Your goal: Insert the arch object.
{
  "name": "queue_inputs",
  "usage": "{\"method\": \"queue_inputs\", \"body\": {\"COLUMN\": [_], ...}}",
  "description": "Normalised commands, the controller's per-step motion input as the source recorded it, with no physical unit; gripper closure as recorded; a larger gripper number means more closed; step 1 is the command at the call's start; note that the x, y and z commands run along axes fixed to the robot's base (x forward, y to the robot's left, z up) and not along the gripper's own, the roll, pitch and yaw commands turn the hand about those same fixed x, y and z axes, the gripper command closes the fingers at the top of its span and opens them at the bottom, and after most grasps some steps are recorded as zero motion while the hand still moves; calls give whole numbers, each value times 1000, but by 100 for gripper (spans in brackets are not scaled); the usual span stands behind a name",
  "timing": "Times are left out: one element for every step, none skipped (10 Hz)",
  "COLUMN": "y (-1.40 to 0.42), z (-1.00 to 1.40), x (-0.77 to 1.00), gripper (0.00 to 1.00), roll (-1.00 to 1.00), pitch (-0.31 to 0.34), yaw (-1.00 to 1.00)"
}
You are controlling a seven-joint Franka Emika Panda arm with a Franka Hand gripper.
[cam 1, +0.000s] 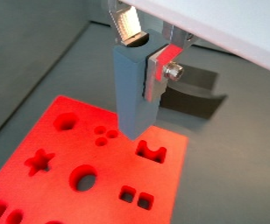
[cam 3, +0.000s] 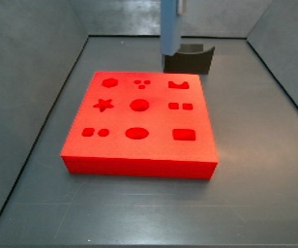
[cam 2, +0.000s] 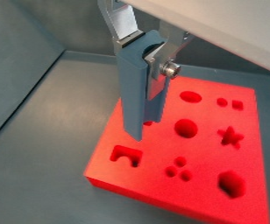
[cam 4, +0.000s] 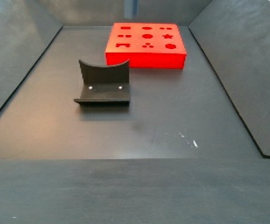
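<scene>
Claw (cam 1: 145, 61) above red board (cam 3: 119, 145) far edge, near fixture (cam 3: 188, 59); jaws closed; arch object held.

Gripper (cam 1: 145, 54) upright above the floor, jaws closed on the arch object.

1. Even overhead light is bright on the large flat red board with shaped recesses (cam 3: 138, 121), which looks nearly oversaturated in both wrist views (cam 1: 90, 166).
2. The dark grey matte surface (cam 4: 138, 140) stays dim; small specular specks lie on it near the dark L-shaped fixture (cam 4: 103, 84).
3. The grey-blue arch object casts a soft shadow on the board beside it.
4. All pictures are low-resolution and slightly soft; the pale blurred band above the gripper is washed out.
</scene>
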Motion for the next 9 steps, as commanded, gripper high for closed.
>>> {"method": "queue_inputs", "body": {"y": [131,157,157,0,0,0,0,0,-66], "z": [-177,-189,-169,-120,-137,-106,-120,-86,0], "x": [500,500,426,317,257,303,280,234,183], "gripper": [100,100,100,100,100,100,100,100,100], "roll": [-16,0,0,99,236,221,229,210,121], "pitch": [0,0,0,24,63,40,53,67,73], "yaw": [-697,-689,-703,-680,-611,-603,-603,-626,-674]}}
